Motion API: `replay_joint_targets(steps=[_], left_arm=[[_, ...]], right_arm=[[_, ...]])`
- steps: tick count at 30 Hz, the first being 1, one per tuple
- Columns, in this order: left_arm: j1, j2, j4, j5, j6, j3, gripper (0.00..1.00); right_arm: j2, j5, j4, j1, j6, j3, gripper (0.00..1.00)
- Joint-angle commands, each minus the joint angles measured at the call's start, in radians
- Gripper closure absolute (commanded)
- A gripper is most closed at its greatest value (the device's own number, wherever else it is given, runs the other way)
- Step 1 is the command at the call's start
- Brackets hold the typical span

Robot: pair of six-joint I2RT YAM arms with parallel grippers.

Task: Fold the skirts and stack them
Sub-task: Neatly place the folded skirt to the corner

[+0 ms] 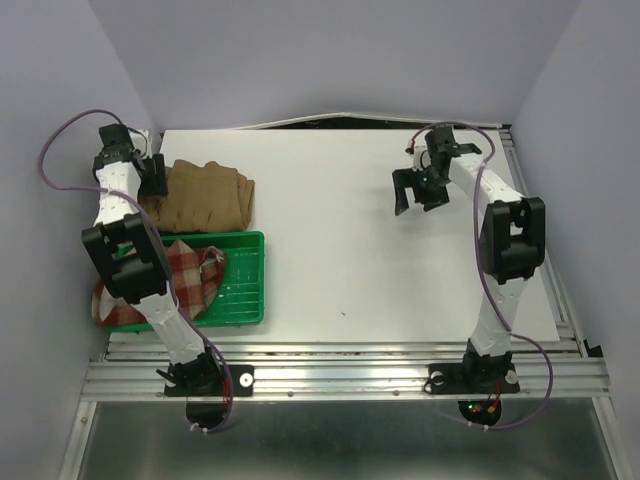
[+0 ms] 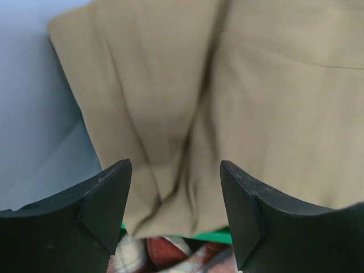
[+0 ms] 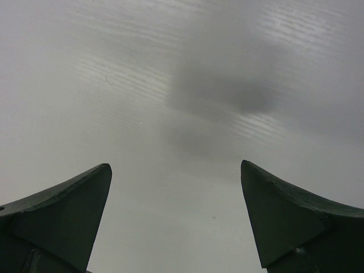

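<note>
Tabletop (image 1: 380,260): white, walled.
Tan skirt (image 1: 205,195): folded, far left, behind tray (image 1: 243,292).
Plaid skirt (image 1: 200,280): bunched in tray.
Left tool (image 2: 173,165): open, empty, above tan skirt.
Right tool (image 3: 175,165): open, empty, above tabletop.

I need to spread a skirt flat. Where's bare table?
Bare: the white table from the green tray across to the right claw, down to the near edge. Crowded: the left side, holding the tan skirt, tray and plaid skirt.

Two dark fingers (image 3: 62,216) spread apart, bare white table (image 3: 182,85), soft shadow
</note>
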Motion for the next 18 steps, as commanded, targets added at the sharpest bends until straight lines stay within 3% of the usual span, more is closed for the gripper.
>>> replay_joint_targets(steps=[1,9,16,18], left_arm=[[0.009,0.014,0.057,-0.178,-0.05,-0.021,0.26],[0.009,0.054,0.054,-0.068,-0.077,-0.014,0.18],[0.011,-0.171,0.103,-0.103,-0.07,0.026,0.06],[0.001,-0.214,0.074,-0.036,-0.027,0.09,0.04]], right_arm=[[-0.08,-0.047,0.018,-0.018,-0.012,-0.064,0.0],[-0.127,-0.044,0.018,-0.037,-0.029,-0.106,0.0],[-0.146,-0.102,0.017,-0.115,-0.027,-0.077,0.0],[-0.149,-0.141,0.02,-0.156,-0.021,-0.054,0.0]])
